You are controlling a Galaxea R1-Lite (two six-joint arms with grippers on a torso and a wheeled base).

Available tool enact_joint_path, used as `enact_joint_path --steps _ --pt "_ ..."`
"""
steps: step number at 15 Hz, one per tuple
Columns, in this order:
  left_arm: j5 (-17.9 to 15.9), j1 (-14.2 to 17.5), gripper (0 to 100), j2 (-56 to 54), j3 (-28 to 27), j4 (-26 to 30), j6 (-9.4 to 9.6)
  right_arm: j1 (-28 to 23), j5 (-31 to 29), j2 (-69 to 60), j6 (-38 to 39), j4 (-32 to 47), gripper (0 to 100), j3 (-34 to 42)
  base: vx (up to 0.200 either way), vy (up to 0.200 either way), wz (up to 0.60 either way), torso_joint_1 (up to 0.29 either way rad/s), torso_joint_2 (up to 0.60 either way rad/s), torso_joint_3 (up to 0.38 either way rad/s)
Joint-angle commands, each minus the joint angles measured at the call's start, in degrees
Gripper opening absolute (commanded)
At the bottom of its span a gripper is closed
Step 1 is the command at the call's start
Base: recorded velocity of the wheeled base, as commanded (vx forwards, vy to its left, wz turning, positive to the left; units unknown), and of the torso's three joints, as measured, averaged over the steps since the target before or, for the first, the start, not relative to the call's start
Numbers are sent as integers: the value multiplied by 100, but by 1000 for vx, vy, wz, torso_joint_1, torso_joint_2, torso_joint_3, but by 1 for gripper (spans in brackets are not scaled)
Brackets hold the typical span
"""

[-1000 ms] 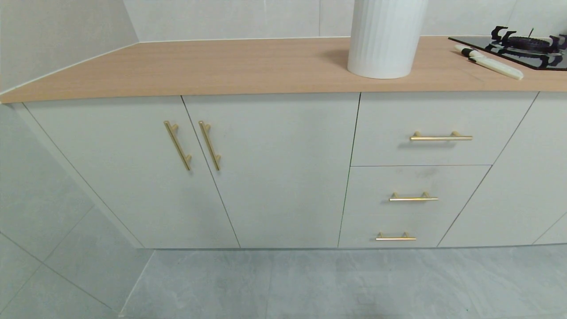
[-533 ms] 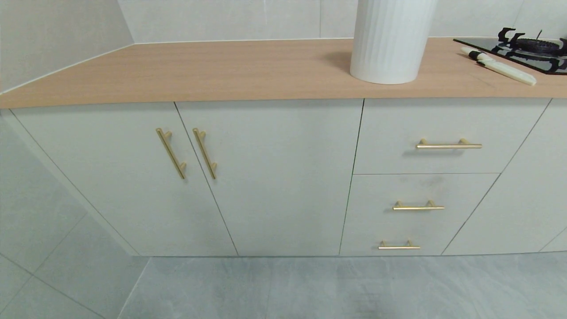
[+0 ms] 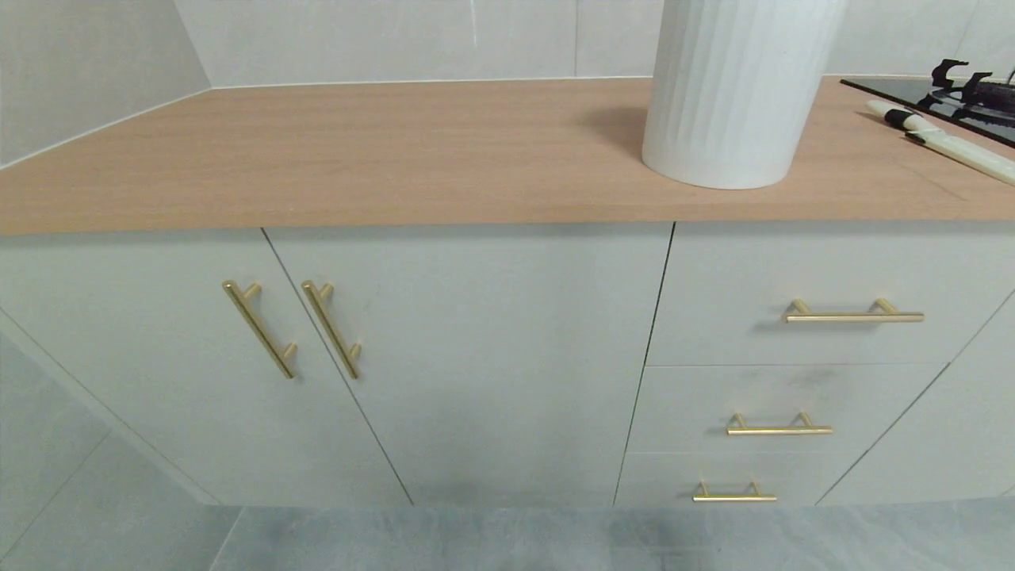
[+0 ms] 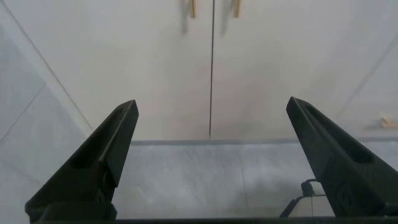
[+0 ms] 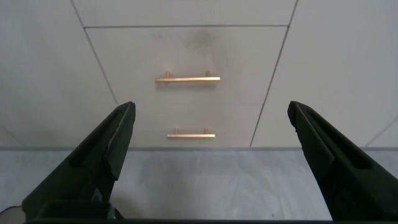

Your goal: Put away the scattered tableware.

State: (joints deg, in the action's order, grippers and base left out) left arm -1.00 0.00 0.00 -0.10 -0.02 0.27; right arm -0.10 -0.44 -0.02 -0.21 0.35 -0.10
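Container (image 3: 733,95) on countertop (image 3: 357,151), knife (image 3: 947,141) to its right, stove (image 3: 971,89) behind, drawers (image 3: 793,388) beneath, cabinet doors (image 3: 444,357) leftward.

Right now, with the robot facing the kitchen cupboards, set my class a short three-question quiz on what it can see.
1. True or false: the knife lies on the counter, to the right of the white tub.
2. How many drawer handles show in the head view? A two, B three, C five.
3. Fill in: the left pincer and the right pincer are both ____.
Key: 1 true; 2 B; 3 open.
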Motion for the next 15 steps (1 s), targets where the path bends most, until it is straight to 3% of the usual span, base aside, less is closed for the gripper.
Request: enact_joint_path --steps 1,10,15 --pt "3 -9 100 9 1 -6 0 1 0 11 3 0 100 1 200 0 0 2 7 -2" --pt "3 -9 100 9 1 -6 17 1 0 11 3 0 100 1 0 0 0 0 0 0" --pt "3 0 100 9 1 -6 17 1 0 11 3 0 100 1 0 -200 0 -2 1 2"
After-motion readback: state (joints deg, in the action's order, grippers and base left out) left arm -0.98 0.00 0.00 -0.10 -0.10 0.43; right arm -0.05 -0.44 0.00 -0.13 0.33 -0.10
